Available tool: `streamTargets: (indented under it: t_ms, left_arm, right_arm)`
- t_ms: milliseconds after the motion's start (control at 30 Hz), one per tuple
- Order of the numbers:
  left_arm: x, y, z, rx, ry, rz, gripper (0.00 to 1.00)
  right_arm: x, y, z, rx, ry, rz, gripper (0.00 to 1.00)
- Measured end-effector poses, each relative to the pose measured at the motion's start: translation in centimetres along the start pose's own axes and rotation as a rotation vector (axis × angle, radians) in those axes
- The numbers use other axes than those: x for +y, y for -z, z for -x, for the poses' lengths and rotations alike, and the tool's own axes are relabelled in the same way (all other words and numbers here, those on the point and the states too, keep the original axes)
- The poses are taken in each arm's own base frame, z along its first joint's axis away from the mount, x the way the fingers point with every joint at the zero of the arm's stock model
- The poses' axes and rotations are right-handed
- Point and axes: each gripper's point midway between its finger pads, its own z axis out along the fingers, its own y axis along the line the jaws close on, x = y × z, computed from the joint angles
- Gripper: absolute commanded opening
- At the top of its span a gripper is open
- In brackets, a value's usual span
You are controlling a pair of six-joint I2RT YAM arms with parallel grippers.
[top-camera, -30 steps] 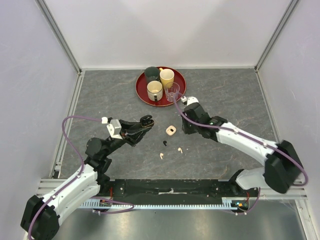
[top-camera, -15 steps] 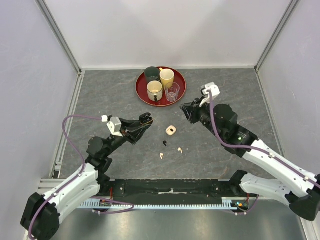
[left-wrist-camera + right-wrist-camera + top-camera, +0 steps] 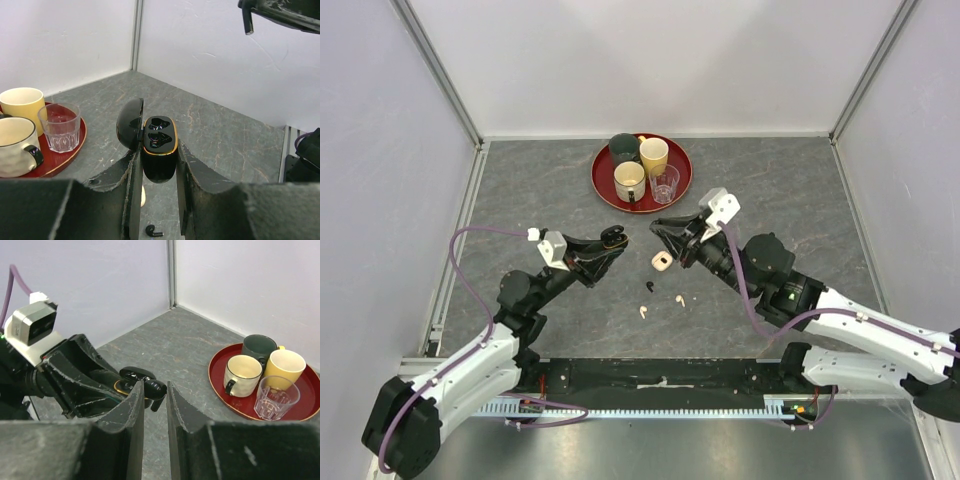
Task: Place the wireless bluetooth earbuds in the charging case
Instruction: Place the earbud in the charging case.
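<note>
The right gripper [image 3: 658,228] seems to pinch a black earbud [image 3: 158,391]; just left of it, mid-frame, the left gripper [image 3: 609,246] squeezes the black charging case [image 3: 159,150], lid open, holes facing up, and I cannot tell if they are full. Lower down lie a second black earbud [image 3: 649,286], two cream earbuds [image 3: 642,311] and a cream case [image 3: 662,261]. The red tray [image 3: 600,185] up top holds cups [image 3: 630,180] and a glass [image 3: 664,184].

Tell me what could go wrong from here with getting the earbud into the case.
1. The right claw pinches the black earbud only at its tips; it could slip and fall to the table.
2. The left claw holds the black charging case in the air; a push may twist it in the grip.
3. The open lid stands beside the wells and might catch the earbud.
</note>
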Motion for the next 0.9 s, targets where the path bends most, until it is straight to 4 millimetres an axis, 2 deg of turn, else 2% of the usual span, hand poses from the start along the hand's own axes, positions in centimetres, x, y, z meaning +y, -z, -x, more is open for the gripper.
streamTargets:
  t_ms: [333,733,900]
  left_arm:
    - [0.0,-0.3,-0.3,0.013,0.006,-0.008,0.02]
    - [-1.5,-0.3,0.0,0.008,-0.005,-0.086,0.02]
    - [-1.7,-0.2,0.0,0.006,-0.008,-0.098,0.02]
  right_arm:
    - [2.9,-1.1,-3.0,0.002,0.102,0.044,0.0]
    - [3.5,-3.2,-6.0,0.044,0.096,0.03,0.0]
    - [3.6,-3.4,-6.3,0.052,0.091,0.032,0.0]
